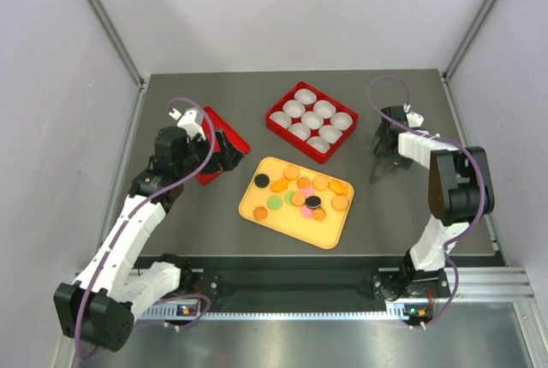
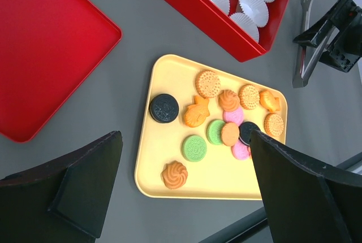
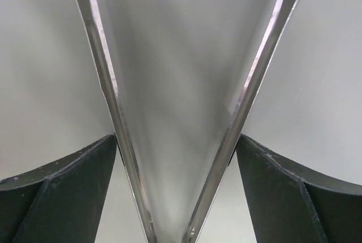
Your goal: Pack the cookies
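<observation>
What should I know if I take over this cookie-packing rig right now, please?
Left gripper: open, empty, raised near the lid.
Right gripper: shut on the tongs, right of the red box.
Cookies: all on the yellow tray; the paper cups in the box look empty; the lid lies on the table at left.
Done: nothing packed.
Left: every cookie into the box, then probably the lid.

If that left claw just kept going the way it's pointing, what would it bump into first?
Most likely the yellow tray, about where the nearer green cookie and swirled orange cookie lie. The open left gripper has nothing between it and them, though the exact spot is hard to judge.
</observation>
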Motion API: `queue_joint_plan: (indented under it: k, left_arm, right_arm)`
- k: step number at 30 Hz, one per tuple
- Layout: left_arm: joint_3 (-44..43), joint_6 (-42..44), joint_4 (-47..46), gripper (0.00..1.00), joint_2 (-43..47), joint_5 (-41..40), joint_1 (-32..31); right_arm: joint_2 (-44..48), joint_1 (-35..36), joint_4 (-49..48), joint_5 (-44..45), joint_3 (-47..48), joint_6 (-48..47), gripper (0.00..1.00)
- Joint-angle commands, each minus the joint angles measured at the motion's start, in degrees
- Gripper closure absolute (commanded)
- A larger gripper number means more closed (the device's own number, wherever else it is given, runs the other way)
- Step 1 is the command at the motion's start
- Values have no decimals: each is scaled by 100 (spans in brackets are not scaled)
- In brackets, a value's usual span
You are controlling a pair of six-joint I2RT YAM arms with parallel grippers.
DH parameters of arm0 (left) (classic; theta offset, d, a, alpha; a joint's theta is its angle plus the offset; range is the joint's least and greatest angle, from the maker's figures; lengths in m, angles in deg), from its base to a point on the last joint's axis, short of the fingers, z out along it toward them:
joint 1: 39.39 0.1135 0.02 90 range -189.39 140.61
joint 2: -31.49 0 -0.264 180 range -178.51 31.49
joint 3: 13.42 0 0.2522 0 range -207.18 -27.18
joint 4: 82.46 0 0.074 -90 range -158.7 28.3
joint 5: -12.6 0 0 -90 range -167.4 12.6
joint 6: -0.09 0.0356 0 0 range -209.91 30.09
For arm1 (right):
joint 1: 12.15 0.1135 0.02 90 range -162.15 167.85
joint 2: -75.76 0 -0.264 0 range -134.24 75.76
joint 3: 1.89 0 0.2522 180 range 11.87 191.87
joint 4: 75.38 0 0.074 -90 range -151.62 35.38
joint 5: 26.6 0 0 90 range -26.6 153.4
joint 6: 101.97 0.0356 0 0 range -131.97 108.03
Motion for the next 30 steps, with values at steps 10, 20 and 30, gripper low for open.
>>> queue_joint_plan:
  k: [10,20,30]
  left_arm:
    - [48,-50,-181,1,-52,195,9]
    - [48,2,-111,1,-52,213,0]
    - [153,222,223,1,457,-226,0]
  right_arm:
    - [-20,37,80,131,110,358,22]
    - [364,64,273,61,505,-414,47]
    - [1790,204,747,-704,761,-1180,46]
